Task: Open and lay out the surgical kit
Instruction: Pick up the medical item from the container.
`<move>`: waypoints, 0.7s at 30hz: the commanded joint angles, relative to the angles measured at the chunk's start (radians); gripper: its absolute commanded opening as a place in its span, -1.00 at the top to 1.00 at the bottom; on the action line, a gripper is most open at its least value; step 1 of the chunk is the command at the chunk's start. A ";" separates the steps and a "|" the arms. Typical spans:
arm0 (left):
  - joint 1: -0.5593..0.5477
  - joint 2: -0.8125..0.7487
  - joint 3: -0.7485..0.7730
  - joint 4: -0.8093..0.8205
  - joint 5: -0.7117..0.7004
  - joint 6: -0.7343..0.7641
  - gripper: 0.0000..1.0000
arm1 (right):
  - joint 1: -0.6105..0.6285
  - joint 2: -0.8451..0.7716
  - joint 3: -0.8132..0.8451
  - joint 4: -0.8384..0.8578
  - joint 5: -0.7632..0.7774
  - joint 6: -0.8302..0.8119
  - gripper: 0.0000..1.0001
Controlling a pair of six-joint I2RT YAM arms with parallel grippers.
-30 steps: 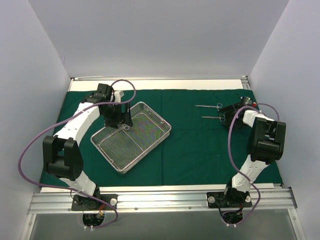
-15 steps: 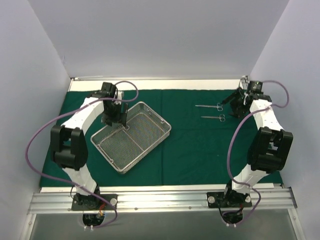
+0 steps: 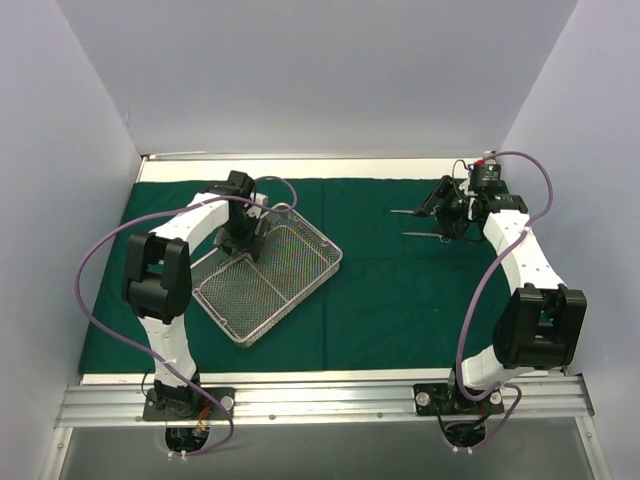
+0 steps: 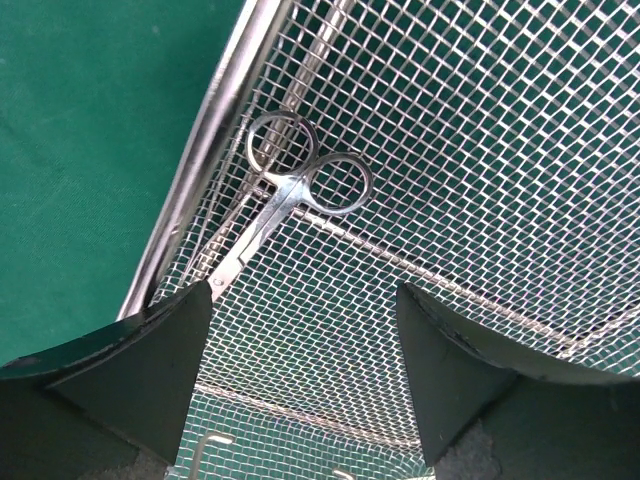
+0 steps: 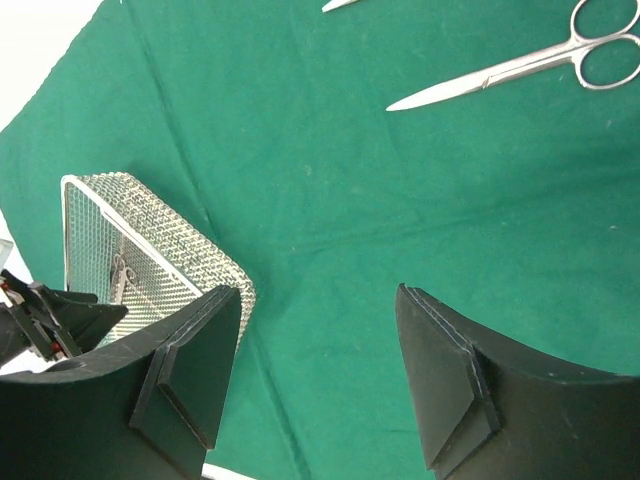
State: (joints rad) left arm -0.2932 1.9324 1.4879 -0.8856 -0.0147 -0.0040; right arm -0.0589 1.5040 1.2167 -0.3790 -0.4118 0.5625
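Green cloth (image 3: 400,300) covers the table almost edge to edge in the top view. On its left half I see the wire-mesh tray (image 3: 270,290) lying askew, its long axis running from near-left to far-right. My left gripper (image 3: 250,237) hangs over the tray's far rim. My right gripper (image 3: 447,212) hovers near the cloth's far right corner, over the ring ends of two pairs lying side by side, the far scissors (image 3: 408,212) and the near scissors (image 3: 420,236). Both have their long axes along the table's far edge, tips to the left. In the left wrist view the jaws stand wide apart with only mesh between them, gripping nothing. The tray scissors (image 4: 290,195) lie on the tray floor against its rim, rings away from the camera, blades slanting down toward the left-hand finger (image 4: 150,370). In the right wrist view the jaws are likewise wide open and empty above bare cloth. One pair of scissors crosses the top right, rings right, tip left, though I cannot tell which pair it is. The tray sits at the left of that view.
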 commanded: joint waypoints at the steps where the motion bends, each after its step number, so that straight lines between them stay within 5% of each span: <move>1: 0.003 0.023 0.017 0.036 -0.018 0.044 -0.67 | -0.005 -0.014 0.012 -0.009 -0.015 -0.036 -0.27; 21: 0.006 0.135 0.000 0.051 0.131 0.044 -0.66 | 0.011 -0.011 -0.009 0.002 -0.013 -0.023 -0.25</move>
State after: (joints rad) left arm -0.2947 2.0212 1.4837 -0.8593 0.0425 0.0471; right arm -0.0513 1.5082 1.2163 -0.3779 -0.4232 0.5449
